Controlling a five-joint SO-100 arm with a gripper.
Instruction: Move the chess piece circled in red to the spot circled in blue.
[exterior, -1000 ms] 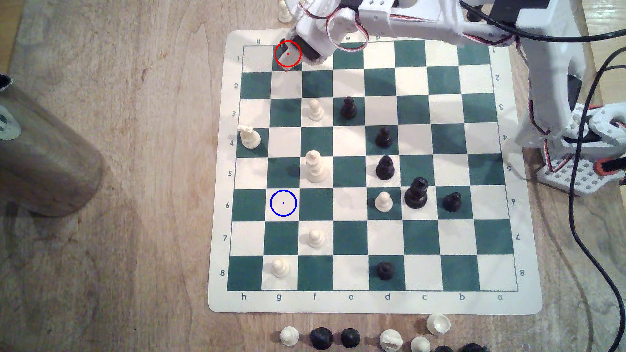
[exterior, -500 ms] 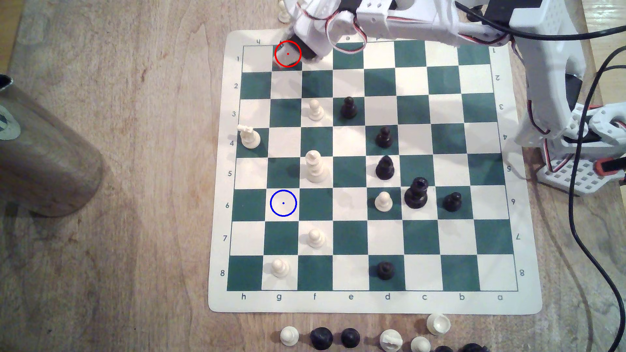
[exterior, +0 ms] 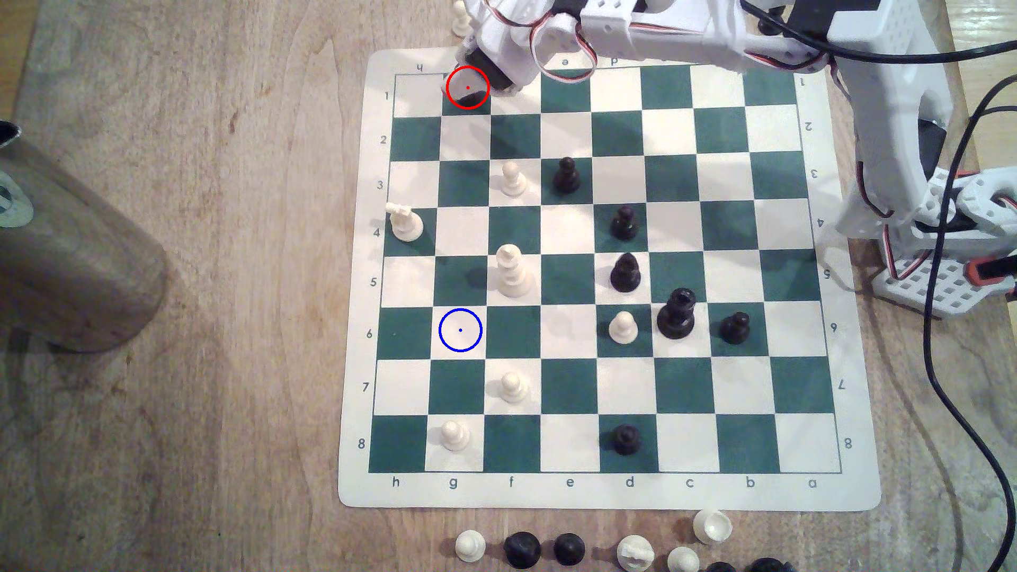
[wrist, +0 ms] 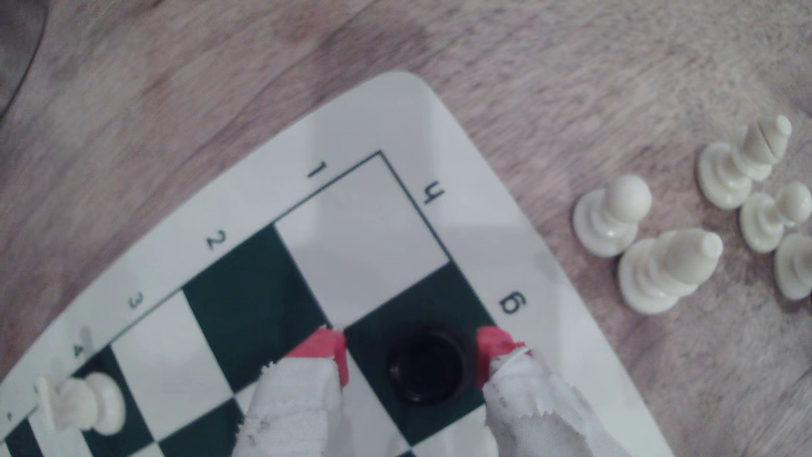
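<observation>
The chess piece (wrist: 425, 370) is glossy black with a broad round base and stands on the green g1 square. My gripper (wrist: 411, 358) is open, with one red-tipped, cloth-wrapped finger on each side of the piece. One fingertip (wrist: 494, 347) is almost at the base, while the other fingertip (wrist: 327, 349) stands a small gap away. In the exterior view the gripper (exterior: 468, 82) covers most of the red ring, and only a dark sliver of the piece (exterior: 469, 99) shows. The spot (exterior: 460, 330) is the blue-ringed cream square g6, and it is bare.
A tall white piece (exterior: 512, 272) stands on f5 and white pawns (exterior: 512, 179) on the f file, beside the g file. Black pieces (exterior: 624, 272) cluster toward the exterior view's right. Captured pieces (exterior: 523, 549) lie below the board. A metal cylinder (exterior: 71, 247) lies at the left.
The gripper has shifted slightly toward the board's top edge in the exterior view. The dark base of the piece now shows in the lower part of the red ring.
</observation>
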